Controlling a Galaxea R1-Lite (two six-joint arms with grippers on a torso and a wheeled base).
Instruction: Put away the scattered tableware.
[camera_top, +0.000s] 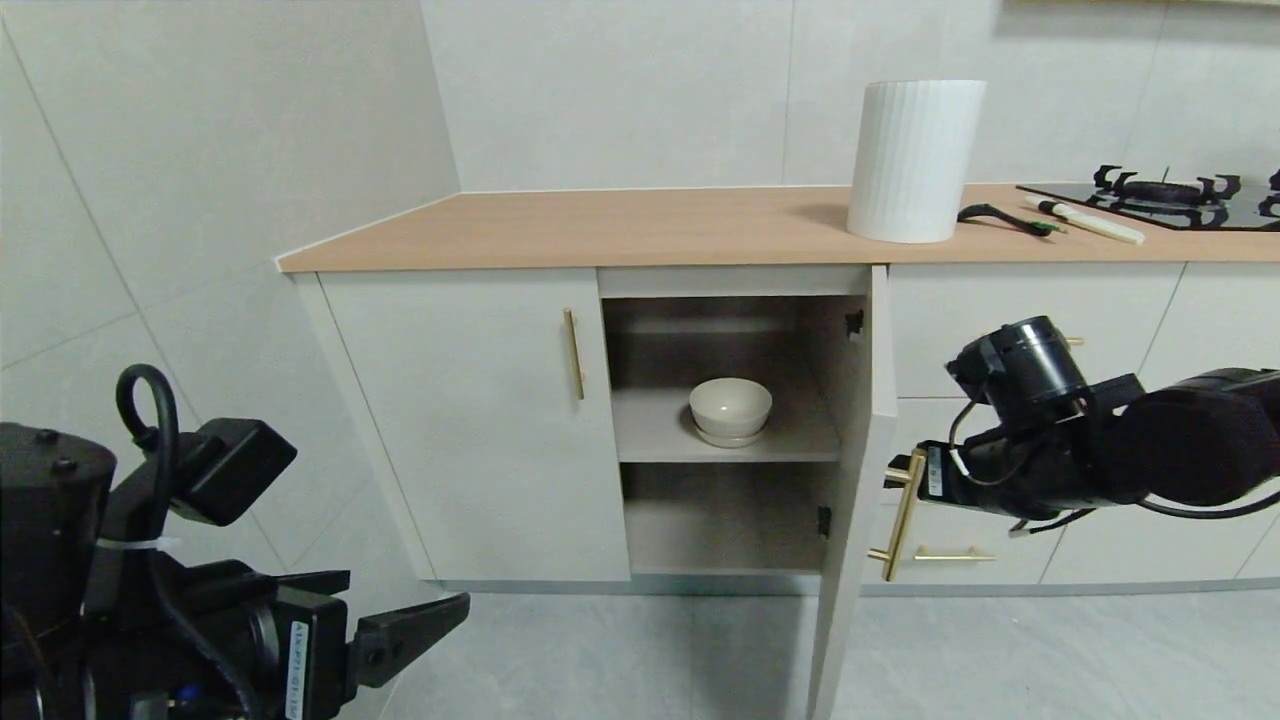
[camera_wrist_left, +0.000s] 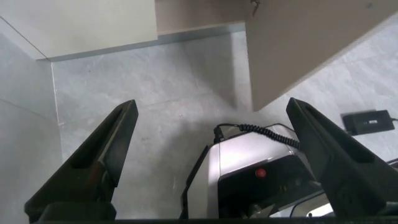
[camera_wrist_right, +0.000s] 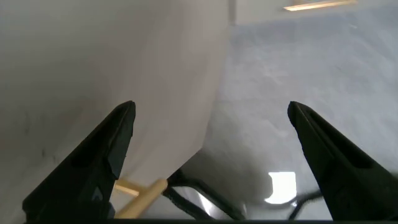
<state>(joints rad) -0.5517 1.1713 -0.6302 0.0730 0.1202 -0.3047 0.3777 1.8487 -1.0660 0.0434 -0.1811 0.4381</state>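
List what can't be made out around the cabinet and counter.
Head view: the cooktop, cut off by the right edge.
Right wrist view: most of the door handle, cut off by the picture's edge.

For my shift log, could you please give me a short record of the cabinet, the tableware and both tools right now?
Cabinet door: open, swung outward
Bowl: on a small plate, middle shelf
Right tool: open, by the door's brass handle
Left tool: open, low, above the floor
Countertop: white ribbed container, hob
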